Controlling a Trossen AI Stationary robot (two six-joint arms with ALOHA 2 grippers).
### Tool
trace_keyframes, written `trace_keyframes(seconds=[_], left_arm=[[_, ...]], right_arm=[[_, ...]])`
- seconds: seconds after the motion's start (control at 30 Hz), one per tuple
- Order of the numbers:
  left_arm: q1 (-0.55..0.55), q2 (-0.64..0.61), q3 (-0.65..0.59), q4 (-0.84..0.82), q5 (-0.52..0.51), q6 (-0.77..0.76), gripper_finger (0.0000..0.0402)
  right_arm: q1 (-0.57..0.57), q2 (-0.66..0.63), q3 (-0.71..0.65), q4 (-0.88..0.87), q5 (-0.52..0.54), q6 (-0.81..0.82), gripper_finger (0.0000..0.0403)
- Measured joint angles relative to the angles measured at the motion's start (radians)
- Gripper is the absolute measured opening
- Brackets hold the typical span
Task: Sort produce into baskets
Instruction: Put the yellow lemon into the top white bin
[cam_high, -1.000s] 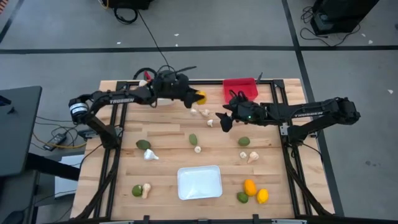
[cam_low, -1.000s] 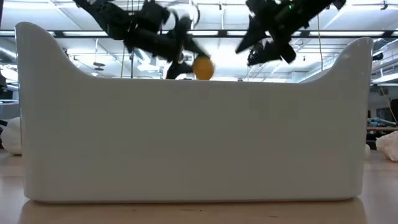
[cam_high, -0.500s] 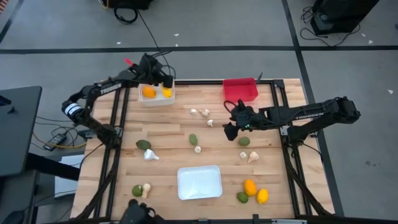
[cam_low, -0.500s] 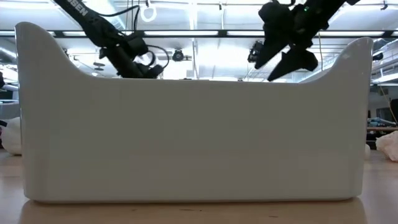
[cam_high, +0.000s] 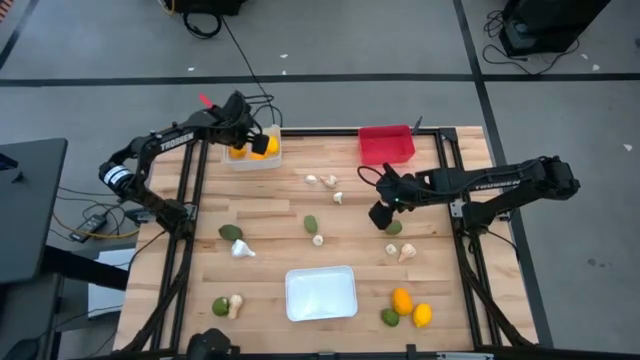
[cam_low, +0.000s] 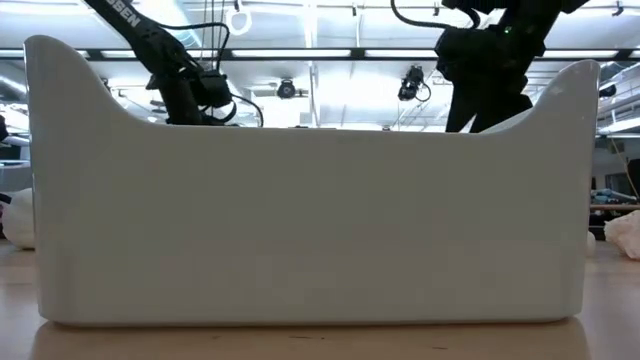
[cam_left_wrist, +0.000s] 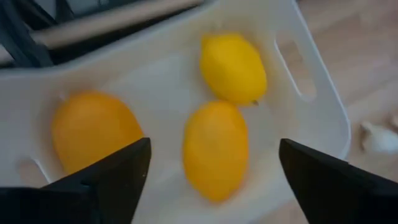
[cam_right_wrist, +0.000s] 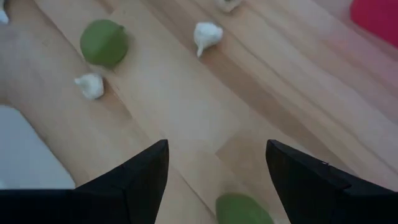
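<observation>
My left gripper (cam_high: 250, 143) hangs open over the deep white bin (cam_high: 229, 160) at the table's far left. In the left wrist view two orange fruits (cam_left_wrist: 214, 149) (cam_left_wrist: 93, 129) and a yellow fruit (cam_left_wrist: 233, 67) lie on the bin's floor between and beyond the fingers. My right gripper (cam_high: 381, 214) is open and empty, pointing down beside a green fruit (cam_high: 394, 227) that lies on the table right of centre; the fruit also shows in the right wrist view (cam_right_wrist: 244, 210). The red bin (cam_high: 386, 143) stands at the far edge, the shallow white tray (cam_high: 292, 276) near the front.
Loose produce lies about the table: green fruits (cam_high: 311, 224) (cam_high: 231, 232) (cam_high: 219, 306), garlic bulbs (cam_high: 318, 240) (cam_high: 330, 181) (cam_high: 407, 252), and an orange (cam_high: 401, 300), a yellow (cam_high: 422, 315) and a green fruit (cam_high: 389, 317) at the front right. The tray's wall (cam_low: 300, 230) fills the low view.
My left gripper, which carried an orange fruit near the table's far middle, has swung toward the table's left edge to the deep white bin and let the fruit go. My right gripper has gone toward the near edge and down, tipping to point down beside the green fruit.
</observation>
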Motion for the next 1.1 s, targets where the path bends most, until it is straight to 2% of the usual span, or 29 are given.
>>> trace_keyframes(seconds=[0.1, 0.23, 0.33, 0.47, 0.6, 0.7, 0.87, 1.03, 1.1], left_arm=[[-0.011, -0.028, 0.0, -0.047, 0.025, -0.006, 0.039], [-0.042, -0.12, 0.0, -0.026, 0.021, -0.044, 0.0395], [-0.101, -0.202, 0.0, 0.063, 0.031, -0.131, 0.0392], [-0.237, -0.262, 0.001, 0.19, 0.022, -0.23, 0.0385], [-0.375, -0.259, 0.002, 0.257, -0.047, -0.283, 0.0373], [-0.478, -0.234, 0.001, 0.3, -0.091, -0.316, 0.0363], [-0.638, -0.206, 0.001, 0.405, -0.184, -0.385, 0.0349], [-0.794, -0.193, 0.001, 0.462, -0.39, -0.391, 0.0333], [-0.84, -0.188, 0.001, 0.475, -0.437, -0.387, 0.0329]], right_arm=[[-0.005, 0.0, 0.0, -0.006, -0.046, -0.025, 0.0271], [-0.004, 0.0, 0.0, -0.043, -0.106, -0.063, 0.0267], [-0.004, 0.0, 0.0, -0.054, -0.13, -0.08, 0.0267], [-0.004, 0.0, 0.0, -0.039, -0.128, -0.119, 0.0267], [-0.005, 0.0, 0.0, 0.027, -0.141, -0.257, 0.0267], [-0.004, 0.0, 0.0, 0.094, -0.202, -0.36, 0.0267], [0.001, 0.0, 0.0, 0.118, -0.328, -0.343, 0.0264], [0.024, 0.001, 0.0, 0.095, -0.294, -0.339, 0.0262], [0.028, 0.007, -0.001, 0.111, -0.282, -0.339, 0.0262]])
